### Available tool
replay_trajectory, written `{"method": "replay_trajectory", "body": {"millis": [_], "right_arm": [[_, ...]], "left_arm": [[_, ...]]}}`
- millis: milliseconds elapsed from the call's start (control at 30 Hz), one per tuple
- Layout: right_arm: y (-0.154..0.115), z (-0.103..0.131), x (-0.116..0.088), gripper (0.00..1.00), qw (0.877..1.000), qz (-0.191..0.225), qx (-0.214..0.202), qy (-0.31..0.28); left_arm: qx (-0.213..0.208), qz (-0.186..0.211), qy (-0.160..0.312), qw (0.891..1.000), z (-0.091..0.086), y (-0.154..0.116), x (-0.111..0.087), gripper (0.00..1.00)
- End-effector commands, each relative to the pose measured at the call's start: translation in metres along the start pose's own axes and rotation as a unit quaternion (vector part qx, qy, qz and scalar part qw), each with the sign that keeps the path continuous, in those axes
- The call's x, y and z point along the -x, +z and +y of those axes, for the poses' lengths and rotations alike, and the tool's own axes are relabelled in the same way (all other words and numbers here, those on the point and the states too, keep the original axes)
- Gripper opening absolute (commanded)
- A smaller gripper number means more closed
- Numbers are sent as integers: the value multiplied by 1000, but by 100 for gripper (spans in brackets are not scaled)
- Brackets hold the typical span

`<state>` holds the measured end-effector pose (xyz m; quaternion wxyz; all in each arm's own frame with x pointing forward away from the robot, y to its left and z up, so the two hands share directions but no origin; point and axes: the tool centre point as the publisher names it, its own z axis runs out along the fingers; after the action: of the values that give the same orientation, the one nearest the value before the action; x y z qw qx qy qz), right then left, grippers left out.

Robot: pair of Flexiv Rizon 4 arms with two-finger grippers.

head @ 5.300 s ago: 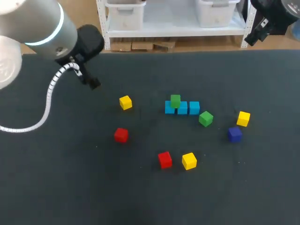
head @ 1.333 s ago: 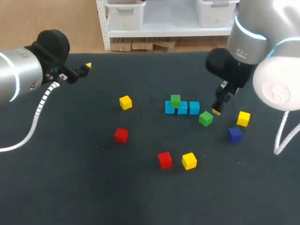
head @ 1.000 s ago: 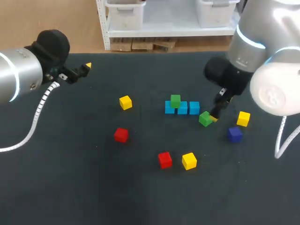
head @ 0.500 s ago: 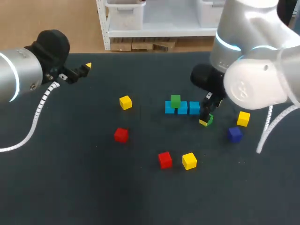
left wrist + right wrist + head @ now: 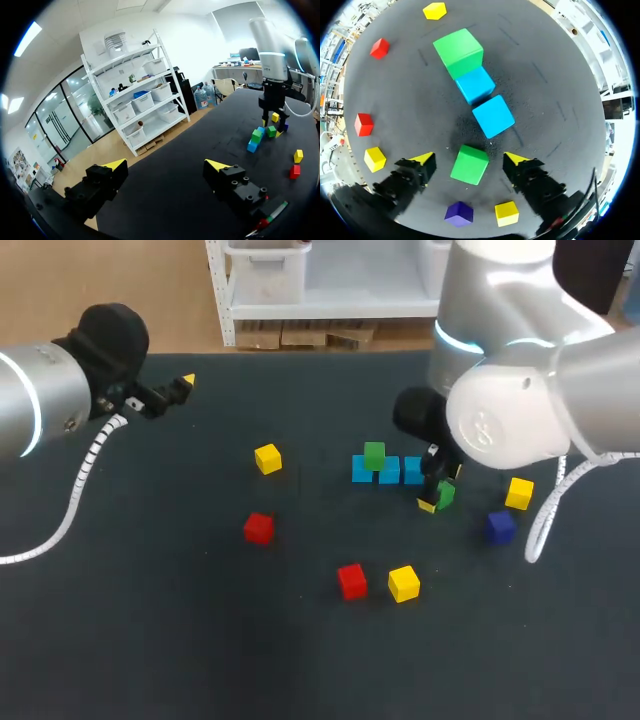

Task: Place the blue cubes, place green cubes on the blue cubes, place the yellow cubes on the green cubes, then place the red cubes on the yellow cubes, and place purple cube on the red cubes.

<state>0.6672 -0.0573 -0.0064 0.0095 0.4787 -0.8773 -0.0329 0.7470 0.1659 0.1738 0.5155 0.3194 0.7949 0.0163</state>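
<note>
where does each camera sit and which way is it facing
Head view: fixed above and behind the robot, looking down on the table; left arm and right arm show at its sides.
Left wrist view: on the left arm's wrist, looking across the table toward the right arm; the open left gripper shows.
Right wrist view: on the right arm's wrist, looking straight down; the open right gripper straddles a loose green cube.
Shared: all three show the blue cubes.

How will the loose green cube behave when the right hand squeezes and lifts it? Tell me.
Probably rigid: the green cube shows crisp, flat faces, so the right hand should grip it squarely. It looks small, likely light. Resting flat, it should slide rather than roll if nudged.
</note>
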Motion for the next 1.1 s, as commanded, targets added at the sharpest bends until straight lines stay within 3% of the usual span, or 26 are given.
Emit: {"method": "replay_trajectory", "body": {"millis": [33,133,300,667,933,1100], "right_arm": [[-1,1,0,29,1000,8,-4,3],[-2,1,-2,22,1000,14,-3,4],[-3,2,-4,0,1000,22,0,5],[-23,0,-19,0,1000,23,-12,-16],[-77,-16,-30,0,992,-29,-45,-114],[-96,-19,-29,0,983,-30,-67,-171]], "left_arm": [[2,-1,0,1000,-1,1,0,100],[2,-1,0,1000,-1,1,0,100],[2,-1,0,1000,-1,1,0,100],[2,-1,0,1000,-1,1,0,100],[2,-1,0,1000,-1,1,0,100],[2,-1,0,1000,-1,1,0,100]]}}
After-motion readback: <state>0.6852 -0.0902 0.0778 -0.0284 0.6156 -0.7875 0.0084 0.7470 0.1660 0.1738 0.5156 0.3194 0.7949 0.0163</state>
